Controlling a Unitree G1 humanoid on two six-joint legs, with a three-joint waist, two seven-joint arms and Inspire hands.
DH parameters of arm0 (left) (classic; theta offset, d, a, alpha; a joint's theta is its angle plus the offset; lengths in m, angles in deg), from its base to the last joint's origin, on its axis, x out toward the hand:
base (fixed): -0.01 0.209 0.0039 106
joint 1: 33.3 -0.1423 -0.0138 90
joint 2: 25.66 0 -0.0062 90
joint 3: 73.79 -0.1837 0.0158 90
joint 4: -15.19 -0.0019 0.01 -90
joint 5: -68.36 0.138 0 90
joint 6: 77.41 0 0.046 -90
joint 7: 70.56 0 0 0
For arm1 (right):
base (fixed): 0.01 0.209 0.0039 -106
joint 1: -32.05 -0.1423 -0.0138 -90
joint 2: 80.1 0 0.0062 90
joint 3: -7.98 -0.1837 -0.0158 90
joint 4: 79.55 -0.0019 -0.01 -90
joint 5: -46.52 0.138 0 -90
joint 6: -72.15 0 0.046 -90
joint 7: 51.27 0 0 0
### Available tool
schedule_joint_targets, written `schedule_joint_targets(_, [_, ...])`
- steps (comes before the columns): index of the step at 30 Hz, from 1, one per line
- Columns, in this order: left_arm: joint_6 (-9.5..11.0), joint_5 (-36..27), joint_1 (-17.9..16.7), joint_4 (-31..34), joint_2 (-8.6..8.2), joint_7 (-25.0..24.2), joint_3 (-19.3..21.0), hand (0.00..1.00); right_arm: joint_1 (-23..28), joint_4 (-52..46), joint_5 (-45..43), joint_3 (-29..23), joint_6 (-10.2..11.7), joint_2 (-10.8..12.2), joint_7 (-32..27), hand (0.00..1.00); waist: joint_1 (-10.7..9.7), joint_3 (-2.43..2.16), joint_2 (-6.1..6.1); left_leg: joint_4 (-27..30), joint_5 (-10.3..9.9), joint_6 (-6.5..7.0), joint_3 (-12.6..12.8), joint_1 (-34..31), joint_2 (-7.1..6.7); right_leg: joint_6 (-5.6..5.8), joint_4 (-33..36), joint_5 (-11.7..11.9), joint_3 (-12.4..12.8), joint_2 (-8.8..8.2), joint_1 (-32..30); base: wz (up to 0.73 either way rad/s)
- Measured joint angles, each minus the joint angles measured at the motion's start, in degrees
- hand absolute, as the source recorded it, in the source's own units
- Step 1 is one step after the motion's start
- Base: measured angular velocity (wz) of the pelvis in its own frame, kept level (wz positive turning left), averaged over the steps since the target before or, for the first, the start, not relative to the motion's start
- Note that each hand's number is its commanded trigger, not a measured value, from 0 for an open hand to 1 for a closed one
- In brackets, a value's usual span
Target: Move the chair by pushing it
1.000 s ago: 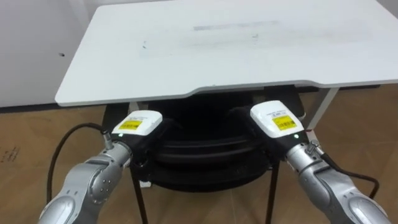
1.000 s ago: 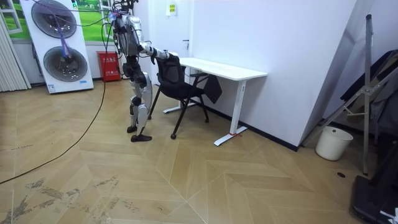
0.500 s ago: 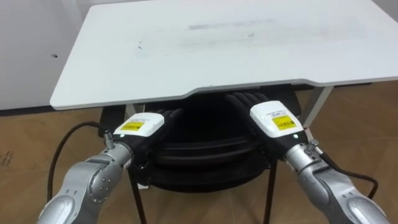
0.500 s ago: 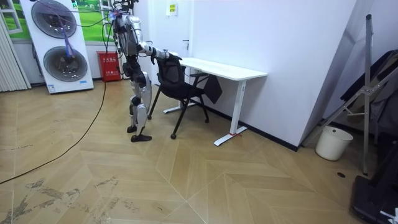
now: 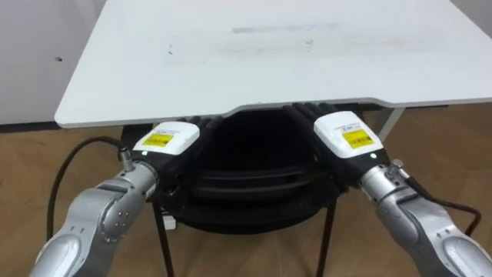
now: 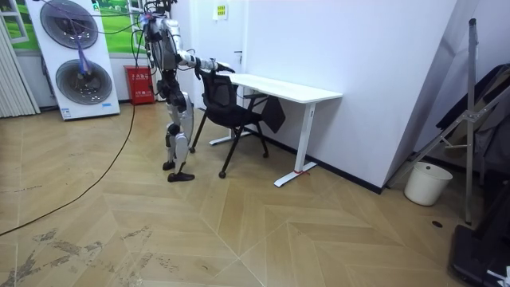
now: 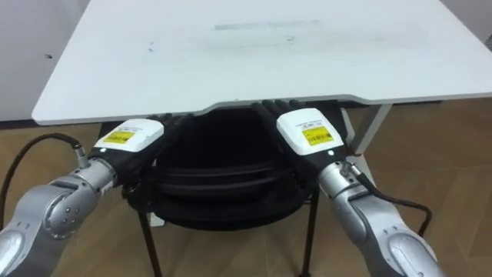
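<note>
A black chair (image 5: 254,192) stands right before me, its backrest top close under the front edge of the white desk (image 5: 254,61). My left hand (image 5: 165,142) and right hand (image 5: 346,137) lie on the backrest top, one at each side. Their fingers are straight and point forward, the tips reaching the desk's edge. In the room view I stand behind the chair (image 6: 231,108) with both arms stretched out toward the desk (image 6: 291,88).
The desk stands against a white wall. A white unit with two round fans (image 6: 76,56) and a red box (image 6: 140,84) are behind me. A white bin (image 6: 421,183) and a folding rack (image 6: 470,119) stand far off at the room view's right.
Both hands have opened and risen a little, while the chair has stayed in place; the fingertips now reach under the desk's front edge. The view has shifted a little.
</note>
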Motion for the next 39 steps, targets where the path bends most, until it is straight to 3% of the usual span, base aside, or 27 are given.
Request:
schedule_joint_targets(2, [2.21,0.97,0.56,1.62,2.35,0.04,1.96,0.00,0.00,-0.95,0.00,-1.89,2.17,-2.15,0.12,0.00,0.13,0.01,-0.02,-0.15,0.01,0.00,0.05,-0.03,0.00,-0.01,-1.06,0.63,0.04,0.70,0.31,-0.02])
schedule_joint_targets(3, [4.04,0.59,0.56,1.77,2.81,0.14,4.18,0.00,0.47,-1.36,0.12,-3.28,2.99,-2.55,0.22,0.00,0.44,0.07,-0.12,-0.31,0.10,0.01,0.14,-0.05,0.00,-0.05,-1.57,0.95,0.10,0.75,0.33,0.00])
schedule_joint_targets(5, [5.34,0.37,0.55,1.77,2.85,1.16,6.49,0.00,2.50,-3.65,0.28,-6.02,4.27,-3.34,0.43,0.00,0.68,0.11,-0.28,-0.85,0.54,0.09,0.03,0.05,-0.03,0.01,-2.31,1.27,1.08,1.07,0.42,0.06])
schedule_joint_targets(8, [8.32,0.57,0.59,3.13,3.78,6.87,11.83,0.00,4.67,-5.61,0.59,-12.43,7.73,-4.72,0.33,0.00,0.56,0.10,-0.41,-1.38,0.76,0.21,-0.83,0.26,-0.70,0.21,-3.14,1.32,3.63,1.34,0.89,0.16])
schedule_joint_targets(10, [8.64,0.64,0.66,6.06,5.33,14.93,19.69,0.00,6.41,-8.62,2.25,-21.07,8.67,-5.59,-1.99,0.00,0.48,-0.03,-0.83,-2.25,0.76,0.21,-1.02,0.96,-0.93,0.38,-3.93,1.31,4.90,1.65,1.43,0.02])
schedule_joint_targets(12, [8.56,0.59,1.58,7.56,6.22,20.51,24.89,0.00,6.23,-11.32,5.38,-28.97,7.38,-5.61,-7.09,0.00,0.57,-0.10,-1.03,-2.62,0.75,0.21,-1.04,1.70,-0.95,0.47,-4.38,1.26,5.51,1.69,2.24,-0.03])
schedule_joint_targets(13, [8.54,0.59,1.76,7.77,6.47,24.00,27.34,0.00,5.40,-11.72,7.91,-33.12,6.12,-5.53,-11.27,0.00,0.53,-0.46,-1.23,-3.40,0.75,0.21,-0.98,2.75,-1.01,0.51,-5.14,1.26,5.59,1.77,3.28,0.00])
schedule_joint_targets(15, [8.36,0.19,1.56,7.63,6.53,27.71,30.07,0.00,5.11,-11.57,12.00,-38.23,5.10,-5.54,-15.85,0.00,0.00,-0.91,-1.83,-4.30,0.71,0.16,-1.08,4.28,-1.10,0.69,-6.14,1.15,5.63,1.88,4.92,0.02])
schedule_joint_targets(16, [7.96,-0.83,1.16,7.42,6.52,29.63,31.50,0.00,5.13,-11.53,14.14,-40.20,4.11,-5.54,-18.22,0.00,-0.02,-0.99,-2.07,-4.51,0.59,0.01,-1.08,5.08,-1.22,0.85,-6.30,1.04,5.92,1.97,5.64,0.04])
schedule_joint_targets(19, [7.00,-1.00,0.85,7.29,6.51,33.43,33.81,0.00,6.48,-10.24,16.99,-44.82,3.89,-5.56,-22.33,0.00,-0.22,-1.08,-2.27,-4.58,0.41,-0.13,-1.25,5.23,-1.35,0.84,-7.07,1.05,7.20,2.40,6.00,0.00])
schedule_joint_targets(23, [6.06,-1.10,-0.95,7.36,6.48,37.99,36.10,0.00,8.67,-8.02,22.33,-47.61,2.36,-5.55,-25.98,0.00,-0.39,-1.09,-1.45,-4.40,0.20,-0.11,-1.21,4.94,-1.34,0.84,-7.01,1.04,7.39,2.39,5.87,0.00])
schedule_joint_targets(25, [4.97,-1.98,-2.96,7.32,6.01,40.72,36.27,0.00,10.13,-5.55,24.01,-48.28,0.94,-5.54,-28.48,0.00,-0.48,-1.39,-0.73,-4.51,0.20,-0.11,-1.10,5.09,-1.36,0.84,-6.96,1.04,8.08,2.41,5.85,-0.02])
schedule_joint_targets(30, [2.75,-4.09,-6.24,5.09,4.74,43.05,36.26,0.00,13.04,0.19,30.95,-48.47,-2.18,-5.27,-31.44,0.00,-0.38,-1.22,0.60,-5.04,0.20,-0.11,-0.81,5.85,-1.37,0.85,-6.95,1.03,8.87,2.45,6.13,-0.05])
schedule_joint_targets(32, [0.82,-4.34,-7.81,4.19,3.58,43.35,36.61,0.00,14.75,1.63,33.01,-48.48,-4.12,-4.06,-31.90,0.00,-0.36,-1.31,0.93,-5.05,0.20,-0.11,-0.66,5.79,-1.36,0.83,-6.93,0.97,8.91,2.43,6.01,0.00])
schedule_joint_targets(34, [-0.85,-6.83,-9.54,2.99,0.56,44.21,37.47,0.00,17.08,3.65,38.39,-48.57,-5.64,-2.04,-32.72,0.00,-0.34,-1.07,0.54,-5.24,0.20,-0.11,-0.52,5.94,-1.37,0.78,-6.94,0.85,9.31,2.43,5.68,-0.04])
schedule_joint_targets(39, [-3.28,-14.28,-13.05,-6.44,-2.61,45.07,37.72,0.00,19.34,11.28,52.40,-48.47,-7.80,3.03,-34.62,0.00,-0.79,-1.09,0.55,-5.37,0.19,-0.11,-0.37,5.99,-1.32,0.77,-7.01,0.84,9.64,2.57,6.15,-0.02])
